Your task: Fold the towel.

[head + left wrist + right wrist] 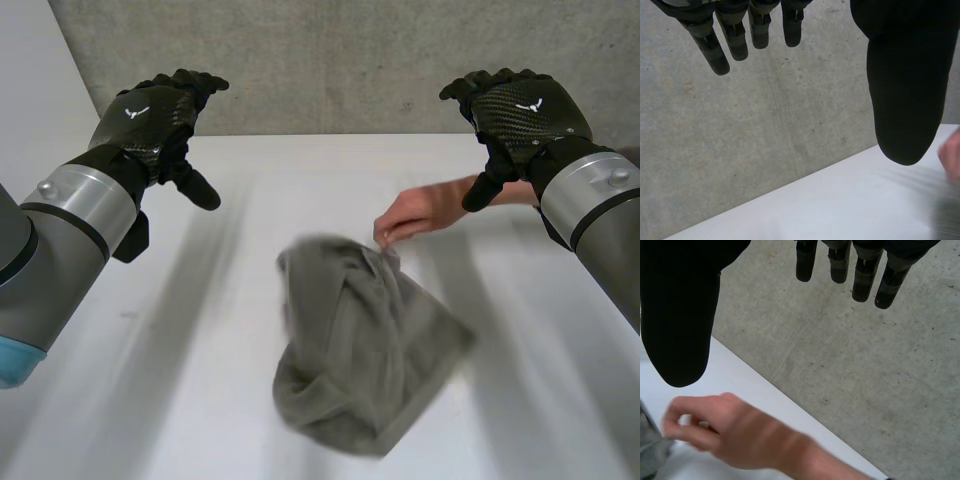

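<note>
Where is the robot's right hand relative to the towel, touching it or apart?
Apart. The head view shows the right hand held up, open, with a plain gap to the crumpled towel lying lower down.

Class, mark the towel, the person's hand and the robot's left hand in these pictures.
towel [360, 350]: head view, middle of the crumpled cloth.
person's hand [415, 212]: head view, back of the hand.
left hand [150, 120]: head view, back of the hand.
</note>
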You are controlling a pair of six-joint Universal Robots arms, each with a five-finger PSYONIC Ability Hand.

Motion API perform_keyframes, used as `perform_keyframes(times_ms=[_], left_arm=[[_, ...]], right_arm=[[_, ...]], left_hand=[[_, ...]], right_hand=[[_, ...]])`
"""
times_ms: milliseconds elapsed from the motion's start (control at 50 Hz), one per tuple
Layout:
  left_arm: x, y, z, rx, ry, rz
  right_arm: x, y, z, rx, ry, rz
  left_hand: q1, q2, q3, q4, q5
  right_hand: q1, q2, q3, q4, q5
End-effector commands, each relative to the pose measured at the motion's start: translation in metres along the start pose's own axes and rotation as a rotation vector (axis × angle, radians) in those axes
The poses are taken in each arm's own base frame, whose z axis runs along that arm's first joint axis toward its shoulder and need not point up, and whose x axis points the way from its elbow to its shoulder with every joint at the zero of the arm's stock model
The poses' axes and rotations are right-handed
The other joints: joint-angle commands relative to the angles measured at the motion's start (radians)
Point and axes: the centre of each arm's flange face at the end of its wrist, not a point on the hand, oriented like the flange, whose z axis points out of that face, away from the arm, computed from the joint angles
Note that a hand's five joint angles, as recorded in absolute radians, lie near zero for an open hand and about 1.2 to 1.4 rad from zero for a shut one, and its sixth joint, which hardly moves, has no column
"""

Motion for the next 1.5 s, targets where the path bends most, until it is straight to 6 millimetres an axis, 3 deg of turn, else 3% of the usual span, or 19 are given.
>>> perform_keyframes(times_ms=[20,380,500,540,600,660,760,920,980,1040,1080,1100,1140,1260,1300,1420,1460,1480,1500], left_arm=[[0.001,0.0,-0.001,0.0,0.002,0.001],[0.003,0.013,0.004,-0.045,0.009,0.024],[0.02,0.03,-0.003,-0.115,0.073,0.1],[0.046,0.046,-0.016,-0.169,0.194,0.173],[0.063,0.062,-0.031,-0.213,0.293,0.258],[0.07,0.07,-0.039,-0.229,0.335,0.298],[0.095,0.088,-0.074,-0.272,0.454,0.411],[0.101,0.115,-0.107,-0.352,0.52,0.437],[0.103,0.125,-0.109,-0.352,0.527,0.438],[0.103,0.132,-0.109,-0.352,0.526,0.441],[0.103,0.14,-0.107,-0.346,0.521,0.441],[0.103,0.14,-0.107,-0.346,0.521,0.441],[0.103,0.138,-0.102,-0.302,0.505,0.442],[0.098,0.132,-0.083,-0.208,0.425,0.444],[0.083,0.13,-0.063,-0.158,0.338,0.455],[0.052,0.126,-0.033,-0.097,0.216,0.555],[0.018,0.125,-0.011,-0.104,0.105,0.626],[0.018,0.125,-0.011,-0.104,0.104,0.626],[0.0,0.125,-0.004,-0.121,0.053,0.655]], right_arm=[[0.0,0.0,0.0,0.0,0.0,0.001],[0.0,0.001,-0.001,-0.017,-0.002,-0.009],[-0.004,0.014,-0.011,-0.191,-0.053,-0.098],[-0.006,0.018,-0.014,-0.236,-0.073,-0.111],[-0.009,0.032,-0.017,-0.323,-0.107,-0.107],[-0.012,0.051,-0.019,-0.389,-0.129,-0.09],[-0.025,0.079,-0.023,-0.427,-0.201,-0.069],[-0.042,0.117,-0.021,-0.39,-0.249,-0.05],[-0.047,0.128,-0.019,-0.397,-0.247,-0.034],[-0.049,0.136,-0.018,-0.421,-0.249,-0.007],[-0.049,0.139,-0.018,-0.431,-0.25,-0.003],[-0.049,0.141,-0.017,-0.435,-0.249,-0.002],[-0.049,0.141,-0.018,-0.436,-0.25,-0.002],[-0.049,0.14,-0.016,-0.43,-0.244,-0.003],[-0.048,0.139,-0.016,-0.428,-0.242,-0.004],[-0.048,0.137,-0.017,-0.426,-0.241,-0.002],[-0.048,0.138,-0.017,-0.428,-0.242,-0.002],[-0.049,0.138,-0.018,-0.428,-0.245,-0.002],[-0.049,0.138,-0.018,-0.428,-0.245,-0.002]], left_hand=[[0.011,0.016,0.015,0.014,-0.021],[0.058,0.063,0.062,0.061,0.025],[0.111,0.116,0.115,0.114,0.078],[0.114,0.119,0.118,0.117,0.081],[0.114,0.119,0.118,0.117,0.081],[0.12,0.125,0.124,0.123,0.087],[0.187,0.192,0.191,0.19,0.155],[0.196,0.201,0.2,0.199,0.164],[0.199,0.204,0.203,0.202,0.166],[0.217,0.222,0.221,0.22,0.184],[0.558,0.563,0.562,0.561,0.525],[0.56,0.565,0.564,0.563,0.528],[0.894,0.898,0.898,0.896,0.861],[1.226,1.231,1.23,1.229,1.194],[1.226,1.231,1.23,1.229,1.194],[1.226,1.231,1.23,1.229,1.194],[1.226,1.231,1.23,1.229,1.194],[1.226,1.231,1.23,1.229,1.194],[1.226,1.231,1.23,1.229,1.194]], right_hand=[[-0.006,0.007,0.008,0.0,-0.026],[-0.006,0.007,0.008,0.0,-0.026],[-0.006,0.007,0.008,0.0,-0.026],[-0.006,0.007,0.008,0.0,-0.026],[-0.006,0.007,0.008,0.0,-0.026],[-0.006,0.007,0.008,0.0,-0.026],[-0.006,0.007,0.008,0.0,-0.026],[-0.006,0.007,0.008,0.0,-0.026],[-0.006,0.007,0.008,0.0,-0.026],[-0.006,0.007,0.008,0.0,-0.026],[-0.006,0.007,0.008,0.0,-0.026],[-0.006,0.007,0.008,0.0,-0.026],[-0.006,0.007,0.008,0.0,-0.026],[-0.006,0.007,0.008,0.0,-0.026],[-0.006,0.007,0.008,0.0,-0.026],[-0.006,0.007,0.008,0.0,-0.026],[-0.006,0.007,0.008,0.0,-0.026],[-0.006,0.007,0.008,0.0,-0.026],[-0.006,0.007,0.008,0.0,-0.026]])
